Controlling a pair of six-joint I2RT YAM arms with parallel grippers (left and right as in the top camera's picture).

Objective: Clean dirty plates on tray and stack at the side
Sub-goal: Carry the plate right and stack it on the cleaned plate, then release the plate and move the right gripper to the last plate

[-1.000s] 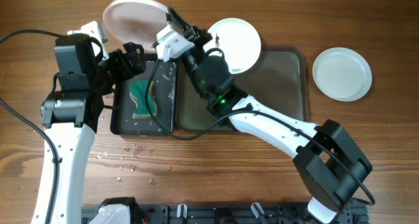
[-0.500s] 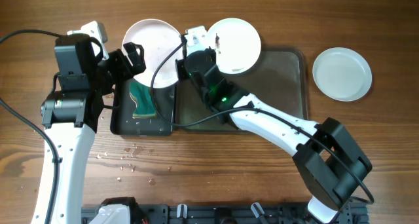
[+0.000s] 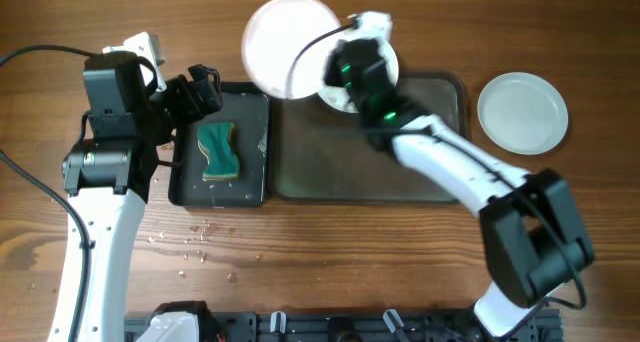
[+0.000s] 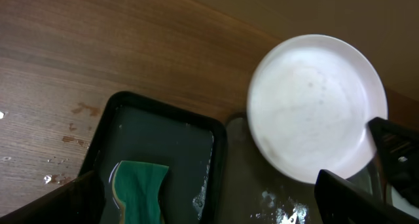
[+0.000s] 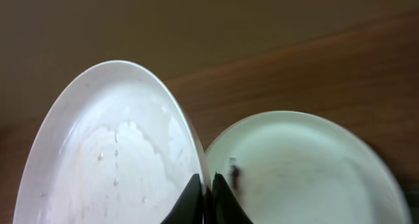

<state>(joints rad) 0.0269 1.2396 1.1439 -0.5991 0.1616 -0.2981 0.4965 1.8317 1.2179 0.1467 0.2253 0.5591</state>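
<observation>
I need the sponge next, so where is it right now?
In the overhead view the green sponge lies in the small black tray, left of the large grey tray and beside the open left gripper.

Two robot arms, the left arm [image 3: 97,217] and the right arm [image 3: 445,162], each had smooth white tubular links joined by boxy black motor housings. A small green light [image 3: 345,70] glowed near the right arm's wrist, and a thin black cable [image 3: 45,48] ran from the left arm toward the tabletop's left edge. The left gripper [image 3: 204,82] was black, and the right gripper [image 5: 208,188] had slim black fingertips.
</observation>
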